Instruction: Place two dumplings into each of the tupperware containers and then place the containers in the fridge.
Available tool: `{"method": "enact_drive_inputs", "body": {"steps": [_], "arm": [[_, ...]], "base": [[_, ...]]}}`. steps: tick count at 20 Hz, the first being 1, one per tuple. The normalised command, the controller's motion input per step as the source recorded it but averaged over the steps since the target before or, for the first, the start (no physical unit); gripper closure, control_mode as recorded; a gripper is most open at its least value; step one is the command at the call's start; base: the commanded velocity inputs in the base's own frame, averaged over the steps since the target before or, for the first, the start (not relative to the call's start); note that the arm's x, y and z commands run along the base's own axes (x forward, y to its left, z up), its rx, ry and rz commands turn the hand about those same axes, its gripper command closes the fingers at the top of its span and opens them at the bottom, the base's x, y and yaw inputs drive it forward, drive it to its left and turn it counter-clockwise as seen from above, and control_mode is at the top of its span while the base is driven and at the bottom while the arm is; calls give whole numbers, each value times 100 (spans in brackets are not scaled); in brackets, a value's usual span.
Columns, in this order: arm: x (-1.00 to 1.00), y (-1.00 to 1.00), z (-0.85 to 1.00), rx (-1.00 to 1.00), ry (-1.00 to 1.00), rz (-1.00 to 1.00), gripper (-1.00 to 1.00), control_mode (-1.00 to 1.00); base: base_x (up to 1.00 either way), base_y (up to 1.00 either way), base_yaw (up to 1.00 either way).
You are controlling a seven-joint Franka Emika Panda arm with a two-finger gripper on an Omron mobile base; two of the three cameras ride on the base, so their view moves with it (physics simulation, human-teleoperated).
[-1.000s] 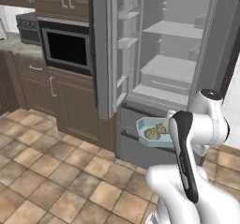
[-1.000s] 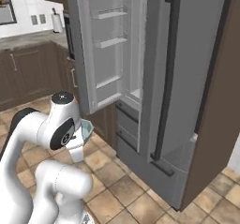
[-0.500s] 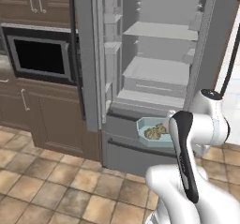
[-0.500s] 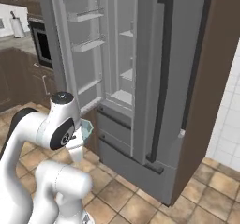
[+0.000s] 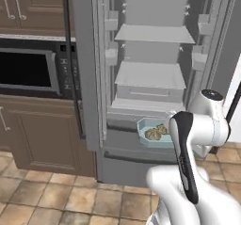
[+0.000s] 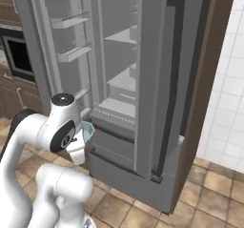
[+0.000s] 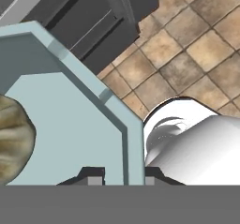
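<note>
The fridge (image 5: 150, 78) stands with its left door (image 5: 87, 64) swung wide, pale shelves (image 5: 153, 33) and door racks (image 6: 71, 21) bare inside; its right door (image 6: 164, 79) is open too, as the right base view shows. A built-in microwave (image 5: 33, 68) sits in the dark brown cabinets (image 5: 37, 139) just to the left of the fridge, and the floor (image 5: 56, 200) below it is tan tile.

The light blue tupperware container (image 5: 150, 133) hangs in the air just in front of the fridge, level with the seam between the open upper compartment and the lower drawer (image 5: 122, 165), and close to the lowest shelf edge. It touches no part of the fridge. Two dumplings (image 5: 156, 132) lie side by side inside it; in the hand view one dumpling (image 7: 14, 138) shows at the left edge, resting on the tub's floor.

The gripper (image 7: 123, 174) holds the container by its rim on the side away from the fridge: in the hand view one dark fingertip sits inside the wall and the other outside it, clenched on the blue rim (image 7: 133, 148). In the right base view a sliver of the blue tub (image 6: 88, 132) peeks out beside the arm's wrist, near the fridge's lower drawer.
</note>
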Motion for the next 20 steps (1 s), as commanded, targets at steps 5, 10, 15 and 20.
{"method": "enact_drive_inputs", "body": {"steps": [5, 10, 15, 20], "arm": [[0, 0, 0, 0, 0, 0, 100, 100], [0, 0, 0, 0, 0, 0, 100, 100], [0, 0, 0, 0, 0, 0, 100, 100], [0, 0, 0, 0, 0, 0, 100, 100]], "base": [[76, 7, -25], [60, 39, -17], [45, 34, -14], [57, -15, -9]]}}
